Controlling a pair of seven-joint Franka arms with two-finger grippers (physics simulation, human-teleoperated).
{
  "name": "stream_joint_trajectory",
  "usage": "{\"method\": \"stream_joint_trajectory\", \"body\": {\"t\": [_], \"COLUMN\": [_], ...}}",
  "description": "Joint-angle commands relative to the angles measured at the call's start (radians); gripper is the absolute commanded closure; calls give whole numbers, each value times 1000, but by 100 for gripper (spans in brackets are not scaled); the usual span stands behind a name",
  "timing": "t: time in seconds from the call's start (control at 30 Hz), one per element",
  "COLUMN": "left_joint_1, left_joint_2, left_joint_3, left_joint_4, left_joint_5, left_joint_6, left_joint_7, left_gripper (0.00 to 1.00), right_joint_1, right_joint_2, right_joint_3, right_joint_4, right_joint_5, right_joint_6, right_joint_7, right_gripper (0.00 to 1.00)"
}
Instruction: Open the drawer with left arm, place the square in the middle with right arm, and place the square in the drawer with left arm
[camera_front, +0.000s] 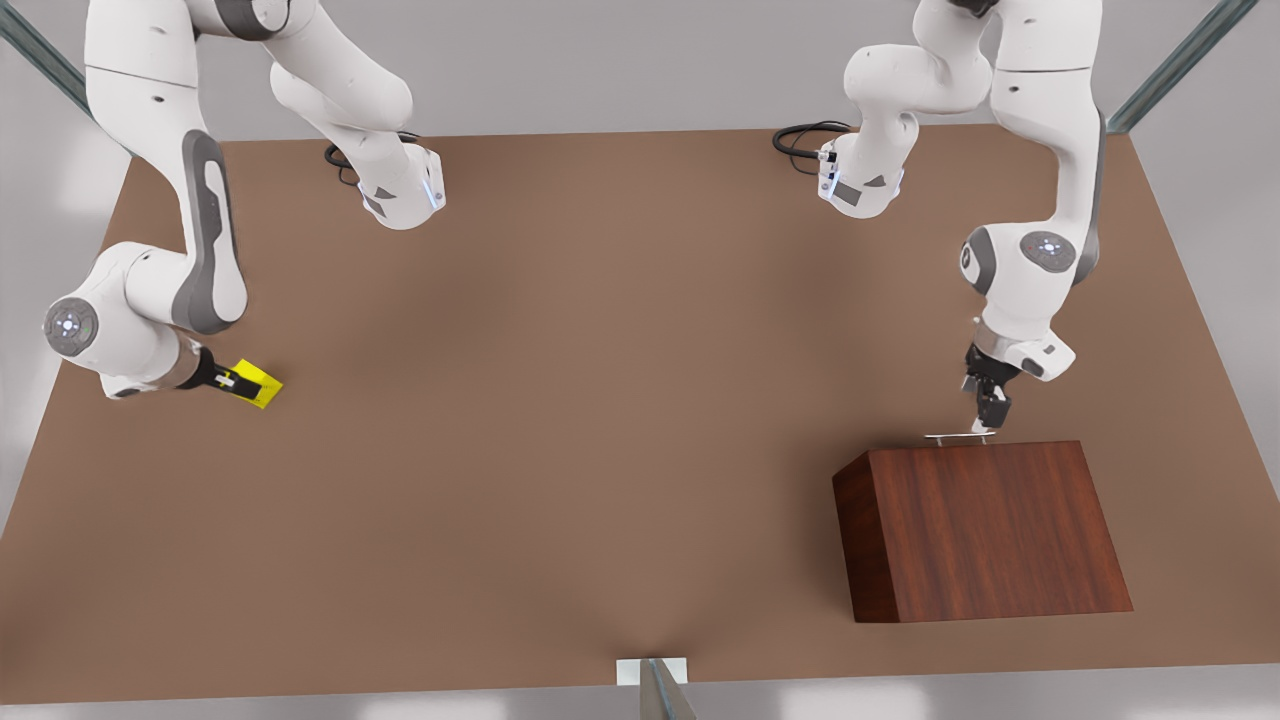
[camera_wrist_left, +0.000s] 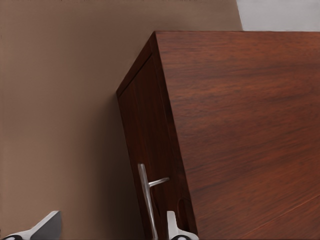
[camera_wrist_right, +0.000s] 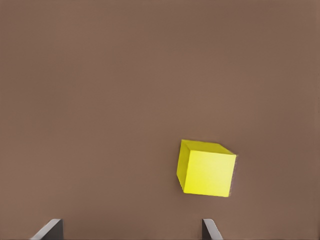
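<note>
Left gripper (camera_front: 985, 418) is down at the cabinet (camera_front: 985, 530), on the front view's right, fingertips right at the silver bar handle (camera_front: 958, 437) of the drawer (camera_wrist_left: 145, 150). In the left wrist view the handle (camera_wrist_left: 146, 197) sits between the two fingertips (camera_wrist_left: 42, 227), jaws spread wide with the bar not pinched; the drawer front looks flush with the cabinet body, so it's shut. Right gripper (camera_front: 238, 382) is low over the table (camera_front: 600, 400) on the front view's left, at the square (camera_front: 256, 384). In the right wrist view the square (camera_wrist_right: 206, 169) lies ahead of the open jaws, nearer one fingertip (camera_wrist_right: 210, 230) than the other, not between them and not touching either. Cube rests on the tabletop, slightly rotated relative to the jaw line. The middle (camera_front: 600, 330) of the table is bare brown surface, well apart from both grippers.
</note>
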Motion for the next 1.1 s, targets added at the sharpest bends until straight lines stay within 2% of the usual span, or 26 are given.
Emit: {"method": "stream_joint_trajectory", "body": {"t": [0.0, 0.1, 0.3, 0.67, 1.07], "left_joint_1": [-13, -8, -8, -8, -8], "left_joint_2": [0, 20, 20, 72, 68], "left_joint_3": [0, 2, 2, 3, 3], "left_joint_4": [0, 2, 9, 26, 25], "left_joint_5": [0, -6, -6, 3, 0], "left_joint_6": [-2, -6, -5, 1, -12], "left_joint_7": [0, -8, -94, -92, -92], "left_gripper": [0, 0, 0, 0, 0], "right_joint_1": [4, 2, -51, -36, -41], "right_joint_2": [1, 1, 55, 90, 119], "right_joint_3": [-5, -71, -97, -90, -111], "right_joint_4": [-1, -4, -63, -138, -184], "right_joint_5": [1, 15, 73, 136, 136], "right_joint_6": [0, 34, 151, 273, 318], "right_joint_7": [-3, -78, -170, -123, 26], "right_gripper": [0, 0, 0, 0, 0]}}
